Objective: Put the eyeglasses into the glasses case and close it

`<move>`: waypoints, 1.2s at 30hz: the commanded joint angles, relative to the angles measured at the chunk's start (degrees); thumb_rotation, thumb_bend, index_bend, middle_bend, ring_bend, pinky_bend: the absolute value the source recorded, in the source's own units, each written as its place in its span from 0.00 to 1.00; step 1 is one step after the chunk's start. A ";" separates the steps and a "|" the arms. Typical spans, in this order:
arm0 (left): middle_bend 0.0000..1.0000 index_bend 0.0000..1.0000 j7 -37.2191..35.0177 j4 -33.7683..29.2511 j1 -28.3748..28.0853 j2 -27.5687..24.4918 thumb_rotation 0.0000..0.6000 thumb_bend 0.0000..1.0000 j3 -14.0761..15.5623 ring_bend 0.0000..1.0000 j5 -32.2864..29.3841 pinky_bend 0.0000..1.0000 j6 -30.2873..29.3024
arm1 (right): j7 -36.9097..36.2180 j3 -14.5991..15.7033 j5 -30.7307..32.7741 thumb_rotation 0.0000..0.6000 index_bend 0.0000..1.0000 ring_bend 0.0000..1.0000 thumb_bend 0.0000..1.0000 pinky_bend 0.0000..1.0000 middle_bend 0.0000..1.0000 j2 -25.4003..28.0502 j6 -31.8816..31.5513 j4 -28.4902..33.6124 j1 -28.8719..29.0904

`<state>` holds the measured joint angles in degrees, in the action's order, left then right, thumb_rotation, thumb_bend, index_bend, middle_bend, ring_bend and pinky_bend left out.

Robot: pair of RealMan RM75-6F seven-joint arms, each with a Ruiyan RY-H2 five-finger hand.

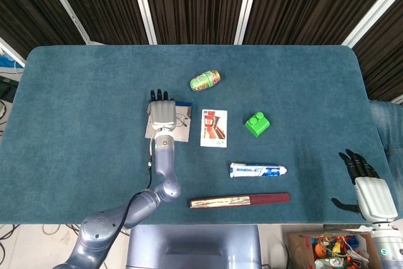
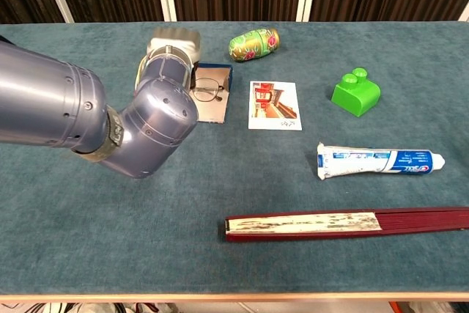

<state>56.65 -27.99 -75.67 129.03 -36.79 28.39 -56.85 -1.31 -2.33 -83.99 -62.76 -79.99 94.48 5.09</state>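
A blue-carpeted table [image 1: 75, 105] is seen from above in the head view and from lower down in the chest view. The left arm [image 2: 95, 119] fills the left of the chest view and is stretched forward across the table. The left hand [image 1: 162, 111] is held over the left part of the open glasses case [image 1: 181, 131], its dark fingers [image 1: 158, 95] pointing toward the far edge. Those fingers are partly open, not clenched, though the arm blocks the hand in the chest view. The eyeglasses [image 2: 208, 91] lie inside the case, just to the right of the hand; contact with the fingers cannot be made out.

The right hand [image 1: 368, 187] is seen at the near right corner of the head view, beside the table edge, with fingers spread and nothing grasped.

A closed folding fan [image 1: 239, 200] lies near the front edge. A toothpaste tube [image 1: 257, 170] lies beyond it. A picture card [image 1: 214, 128] lies just right of the case. A green block [image 1: 257, 124] sits to the card's right, and a green patterned can [image 1: 205, 80] lies on its side further back.
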 commanded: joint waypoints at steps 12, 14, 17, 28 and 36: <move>0.17 0.34 4.88 -33.66 14.16 -13.81 1.00 0.43 6.62 0.09 4.44 0.20 -12.65 | 0.24 0.00 0.02 1.00 0.05 0.04 0.06 0.18 0.00 -0.08 -0.06 0.07 -0.01; 0.20 0.33 5.57 -37.70 15.71 -15.91 1.00 0.43 8.11 0.16 5.01 0.30 -13.31 | 0.20 -0.05 0.10 1.00 0.05 0.04 0.06 0.18 0.00 -0.08 -0.05 0.10 0.00; 0.26 0.29 6.27 -42.98 17.92 -18.94 1.00 0.43 10.44 0.27 5.56 0.45 -13.78 | 0.22 -0.07 0.10 1.00 0.05 0.04 0.06 0.18 0.00 -0.12 -0.06 0.11 0.01; 0.62 0.09 3.22 -52.35 22.20 -24.90 1.00 0.46 13.24 0.64 2.64 0.77 -10.93 | 0.19 -0.18 0.59 1.00 0.05 0.04 0.06 0.18 0.00 -0.10 0.24 0.26 0.07; 0.69 0.00 1.60 -56.27 23.62 -27.51 1.00 0.46 14.51 0.67 -3.96 0.78 -6.63 | 0.28 -0.18 0.83 1.00 0.05 0.04 0.06 0.18 0.00 -0.08 0.43 0.40 0.08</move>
<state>58.81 -83.53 -52.31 102.14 -22.46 26.23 -64.76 -1.04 -2.50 -83.16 -62.84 -79.57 94.88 5.16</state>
